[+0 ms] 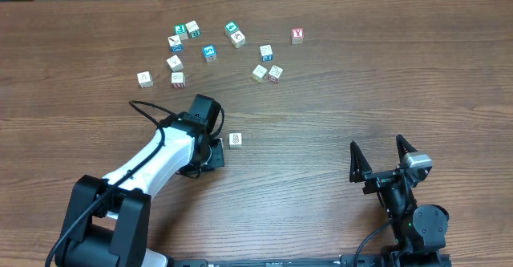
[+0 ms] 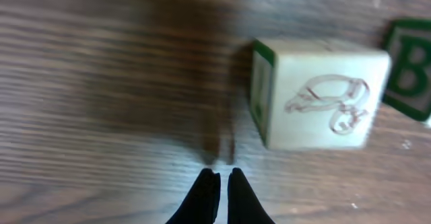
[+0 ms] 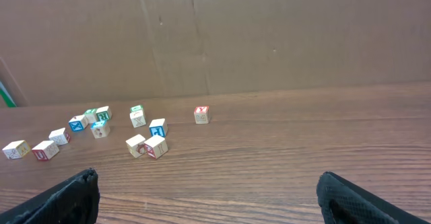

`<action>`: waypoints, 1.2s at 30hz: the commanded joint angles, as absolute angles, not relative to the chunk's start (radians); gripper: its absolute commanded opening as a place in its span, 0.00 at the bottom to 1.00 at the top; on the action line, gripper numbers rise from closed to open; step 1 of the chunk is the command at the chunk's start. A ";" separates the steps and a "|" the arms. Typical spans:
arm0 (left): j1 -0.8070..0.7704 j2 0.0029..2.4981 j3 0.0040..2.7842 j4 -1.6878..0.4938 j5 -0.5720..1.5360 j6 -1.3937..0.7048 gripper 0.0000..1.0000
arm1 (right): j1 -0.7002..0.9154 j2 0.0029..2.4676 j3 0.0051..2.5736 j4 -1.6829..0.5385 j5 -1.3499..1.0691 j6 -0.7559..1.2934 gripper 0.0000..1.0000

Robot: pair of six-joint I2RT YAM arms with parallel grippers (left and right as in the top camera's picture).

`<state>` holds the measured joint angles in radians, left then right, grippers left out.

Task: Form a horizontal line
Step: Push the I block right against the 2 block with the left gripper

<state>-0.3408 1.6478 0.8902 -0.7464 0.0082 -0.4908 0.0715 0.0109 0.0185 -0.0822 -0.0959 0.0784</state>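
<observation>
Step in hand: early, we judge. A short line of two cubes shows on the table [image 1: 337, 99]. The other cubes [image 1: 210, 53] lie loose in a scatter at the far side, none in a row. The Y cube [image 1: 297, 35] sits alone at the right end of that scatter, apart from the rest. Two cubes lie side by side well nearer to us, apart from the scatter and just beside the left gripper [image 2: 219, 187].

Left gripper: fingers pinched together, holding nothing. In the wrist view the tips are low over the wood, and the two cubes are ahead and to one side of them, not touching. Right gripper [image 1: 376, 147]: jaws spread wide, empty, parked at the near right, well away from all the cubes.

Our guess: the two cubes are the first pieces of the line, placed or nudged into spot. The next move calls for fetching another cube from the scatter. The left fingers must part first, then close around one cube without bumping its neighbours. It should then be set touching one end of the pair, level with it.
</observation>
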 commanded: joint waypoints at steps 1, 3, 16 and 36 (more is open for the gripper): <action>-0.347 1.649 0.887 -0.732 -0.099 -0.479 0.04 | 0.064 0.003 0.008 -0.078 -0.083 0.077 1.00; -0.347 1.649 0.887 -0.723 -0.113 -0.479 0.04 | 0.064 0.003 0.008 -0.078 -0.083 0.077 1.00; -0.347 1.649 0.887 -0.612 -0.111 -0.479 0.05 | 0.064 0.003 0.008 -0.078 -0.083 0.077 1.00; -0.347 1.649 0.887 -0.546 -0.085 -0.514 0.06 | 0.064 0.003 0.008 -0.078 -0.083 0.077 1.00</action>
<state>-0.3408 1.6478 0.8894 -0.5545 -0.0906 -0.4984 0.0715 0.0109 0.0185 -0.0826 -0.0959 0.0780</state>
